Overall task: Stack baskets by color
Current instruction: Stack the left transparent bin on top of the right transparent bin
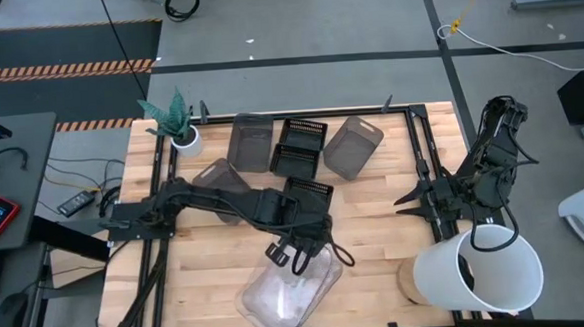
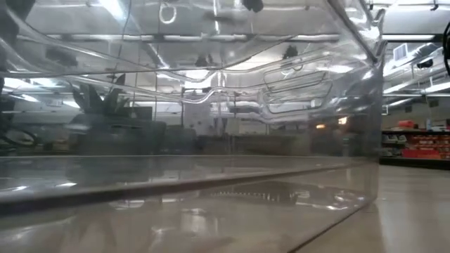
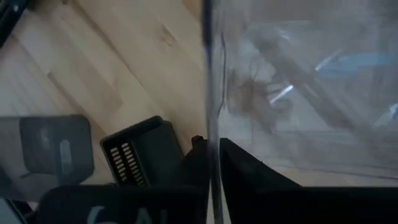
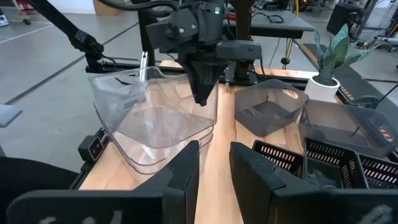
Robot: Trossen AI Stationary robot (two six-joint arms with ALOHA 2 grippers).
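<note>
At the table's front edge, left gripper (image 1: 305, 259) straddles clear basket (image 1: 289, 294) wall — grip unclear.

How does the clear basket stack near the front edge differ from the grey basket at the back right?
The clear basket stack is see-through, showing the wood beneath; the grey basket is smoky and dim. The clear stack has the left tool at its rim, one finger either side of the wall; the grey basket stands alone, untouched. The clear stack holds nested bins; the grey basket looks single. Both are open-topped, rectangular, and skewed on the table.
</note>
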